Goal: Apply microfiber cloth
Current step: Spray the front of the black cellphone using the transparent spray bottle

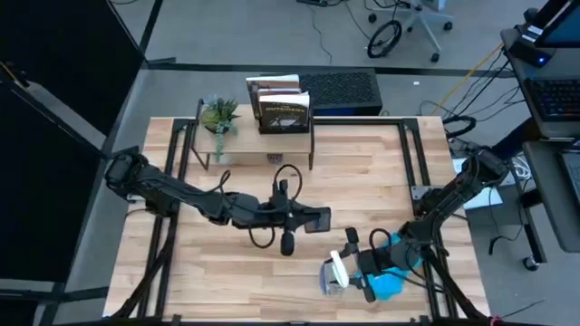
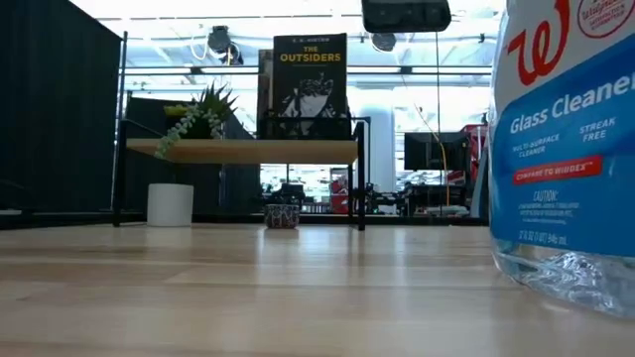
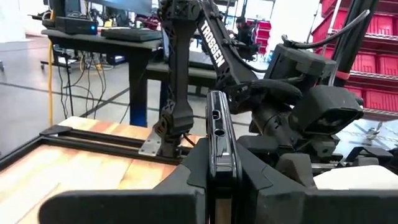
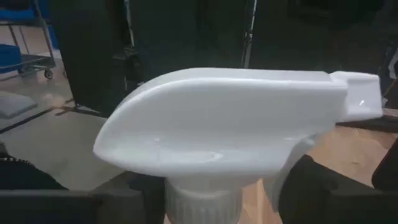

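Left end effector (image 1: 313, 219) sits over the middle of the wooden counter (image 1: 362, 163), its two dark fingers clamped tight on a slim black phone (image 3: 219, 146) held on edge, glossy, with rounded corners and small openings in its narrow side. Down at the near right corner, the right end effector (image 1: 349, 270) is at the glass cleaner bottle (image 1: 337, 272), and the right wrist view fills up with the bottle's white plastic spray head (image 4: 236, 124), smooth and curved, with a ribbed collar below it; dark finger parts show on both sides of that collar, but I cannot tell whether they are actually pinching it. In the low view the bottle looms at the counter's right edge: clear plastic, blue label, white lettering reading "Glass Cleaner". The microfiber cloth (image 1: 388, 282), bright turquoise and soft, lies bunched at the near right corner, just beside the bottle and partly under the right arm. Along the far edge stands a small black-framed shelf (image 1: 204, 145) with a wooden board; on it, there is a spiky green plant (image 1: 219, 115), and a book (image 2: 310, 84) titled "The Outsiders" stands upright beside it. A small patterned cup (image 2: 283, 215) sits under the shelf; its contents are hidden.
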Controlling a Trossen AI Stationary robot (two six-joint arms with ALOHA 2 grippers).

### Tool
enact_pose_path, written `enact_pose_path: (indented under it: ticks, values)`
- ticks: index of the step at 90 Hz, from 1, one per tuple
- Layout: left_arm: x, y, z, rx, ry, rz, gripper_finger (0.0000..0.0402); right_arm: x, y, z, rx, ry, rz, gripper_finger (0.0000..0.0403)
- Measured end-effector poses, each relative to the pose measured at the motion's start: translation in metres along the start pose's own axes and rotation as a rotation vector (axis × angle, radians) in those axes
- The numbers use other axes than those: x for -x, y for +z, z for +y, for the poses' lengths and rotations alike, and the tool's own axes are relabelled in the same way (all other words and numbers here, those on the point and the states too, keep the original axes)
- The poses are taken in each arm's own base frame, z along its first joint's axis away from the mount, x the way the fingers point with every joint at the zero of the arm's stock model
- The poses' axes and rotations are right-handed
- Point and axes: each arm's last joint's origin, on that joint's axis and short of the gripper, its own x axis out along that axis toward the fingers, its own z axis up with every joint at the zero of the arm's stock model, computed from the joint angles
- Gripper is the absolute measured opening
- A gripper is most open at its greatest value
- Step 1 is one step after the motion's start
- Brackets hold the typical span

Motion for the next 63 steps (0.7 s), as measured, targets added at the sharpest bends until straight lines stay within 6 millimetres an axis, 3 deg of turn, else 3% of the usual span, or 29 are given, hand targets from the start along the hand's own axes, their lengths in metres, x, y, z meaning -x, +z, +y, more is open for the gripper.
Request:
enact_pose_path:
  ticks: [30,41,63]
  values:
    - [0.000,-0.001,0.000,-0.005,0.002,0.015,0.0013,0.000,0.000,0.000,0.060,-0.012,-0.019,0.0294]
    - [-0.001,-0.003,0.000,-0.002,-0.002,0.019,0.0013,0.000,0.000,-0.001,0.065,-0.014,-0.019,0.0305]
    - [-0.013,-0.028,0.000,0.022,-0.013,0.095,0.0013,-0.002,0.000,-0.003,0.061,-0.021,-0.015,0.0302]
